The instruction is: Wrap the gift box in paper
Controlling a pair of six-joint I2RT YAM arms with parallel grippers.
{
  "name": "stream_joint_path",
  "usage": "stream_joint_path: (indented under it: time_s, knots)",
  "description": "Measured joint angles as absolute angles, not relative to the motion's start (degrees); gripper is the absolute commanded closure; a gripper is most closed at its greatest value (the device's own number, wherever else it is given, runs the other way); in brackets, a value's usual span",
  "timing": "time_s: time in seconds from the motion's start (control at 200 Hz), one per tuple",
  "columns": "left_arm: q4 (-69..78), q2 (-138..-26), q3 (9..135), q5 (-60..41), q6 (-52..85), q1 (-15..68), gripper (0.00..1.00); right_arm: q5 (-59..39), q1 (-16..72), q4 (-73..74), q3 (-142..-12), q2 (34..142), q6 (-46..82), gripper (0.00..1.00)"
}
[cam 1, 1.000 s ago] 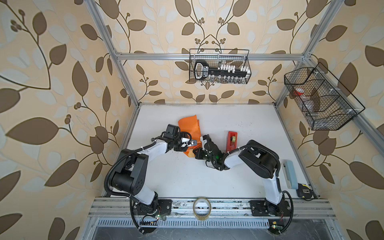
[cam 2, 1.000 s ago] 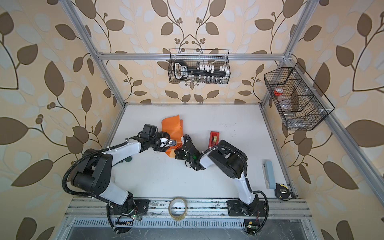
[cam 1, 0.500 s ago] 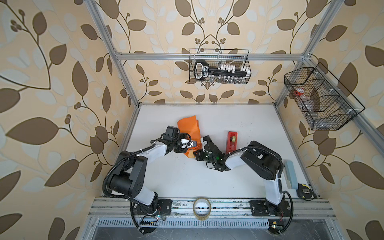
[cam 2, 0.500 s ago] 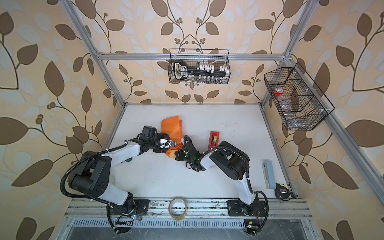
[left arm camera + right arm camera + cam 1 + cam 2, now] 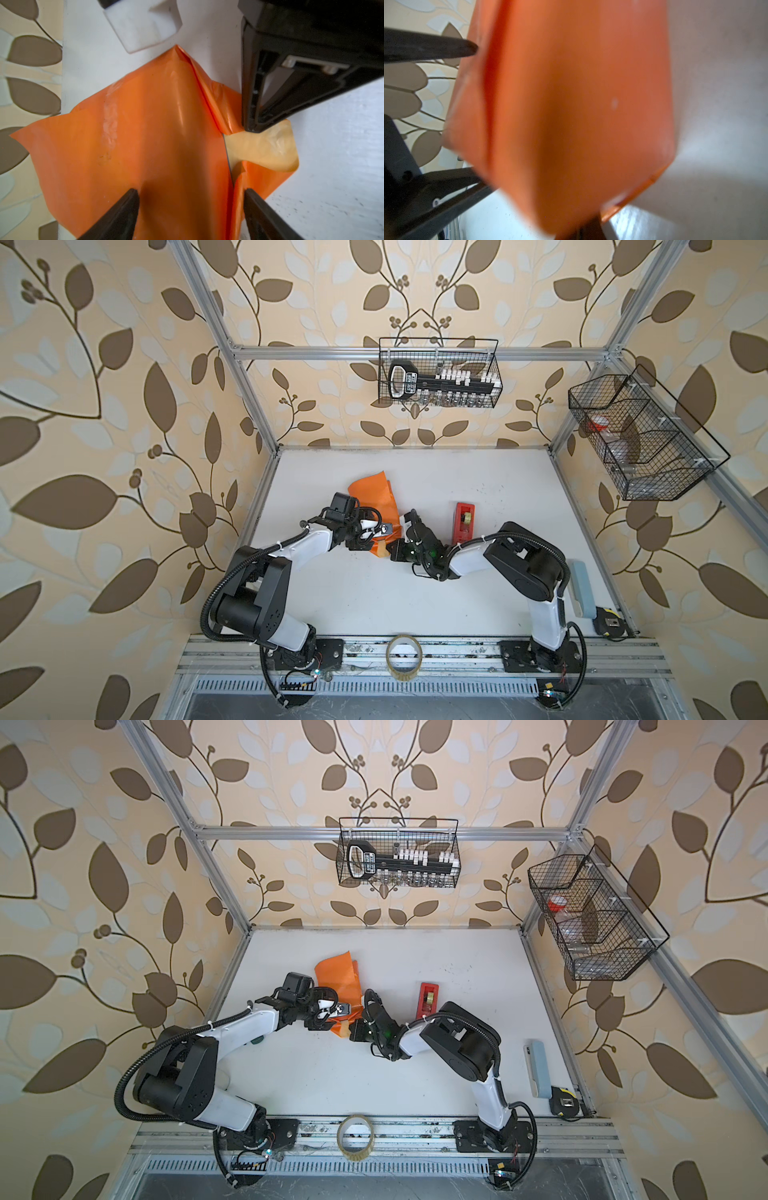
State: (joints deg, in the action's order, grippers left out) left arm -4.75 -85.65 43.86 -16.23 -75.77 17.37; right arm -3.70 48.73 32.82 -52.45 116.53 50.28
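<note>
We are seeing one orange paper point(image 5: 372, 497) bunched on the table point(image 5: 374, 605) between two grippers. The left gripper point(image 5: 190, 191) is spreading its jaws wide over it, holding nothing. The right gripper point(image 5: 406, 524) is pinching its edge. One red tape holder point(image 5: 464, 522), one tape roll point(image 5: 404, 674). The left elbow point(image 5: 253, 593) is sitting farther left than before.

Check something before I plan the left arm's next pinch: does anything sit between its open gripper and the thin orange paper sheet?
Nothing visible does. The left gripper hangs open right over the thin orange paper sheet, only bare sheet between its fingers. The shut right gripper pinches the sheet's edge, outside that gap.
</note>
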Motion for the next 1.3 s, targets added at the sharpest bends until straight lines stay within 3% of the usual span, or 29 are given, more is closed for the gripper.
stream_joint_path:
  time_s: [0.24,0.46,0.685,0.83,0.92,1.01,1.13,1.3]
  knots:
    - [6.92,-85.21,38.65,-11.42,-73.28,19.59,0.29,-5.54,48.49,31.03,-51.86,115.04,47.2,1.0]
    - [9.06,-84.84,37.43,-11.25,-72.82,19.59,0.28,-6.92,47.75,28.42,-47.77,107.7,39.07,0.75]
    - [-2.33,-84.77,43.16,-11.9,-71.29,19.57,0.24,-6.22,42.41,27.22,-39.57,86.59,24.88,0.63]
    - [-17.45,-84.66,50.61,-13.52,-69.65,19.57,0.19,-4.6,40.29,22.52,-38.92,76.64,9.23,0.61]
    - [-25.98,-83.77,55.94,-14.81,-68.38,19.57,0.18,-3.79,41.78,19.35,-38.89,74.08,-3.46,0.52]
    - [-31.86,-81.58,60.73,-15.68,-67.07,19.49,0.16,-4.25,44.16,16.62,-38.85,73.49,-17.26,0.53]
    - [-36.82,-77.43,64.27,-16.84,-65.06,18.26,0.02,-5.58,46.68,10.9,-39.81,75.75,-35.33,0.57]
    - [-41.58,-74.11,64.58,-17.5,-62.37,14.35,0.01,-5.37,49.01,2.52,-47.86,87.55,-52.77,0.64]
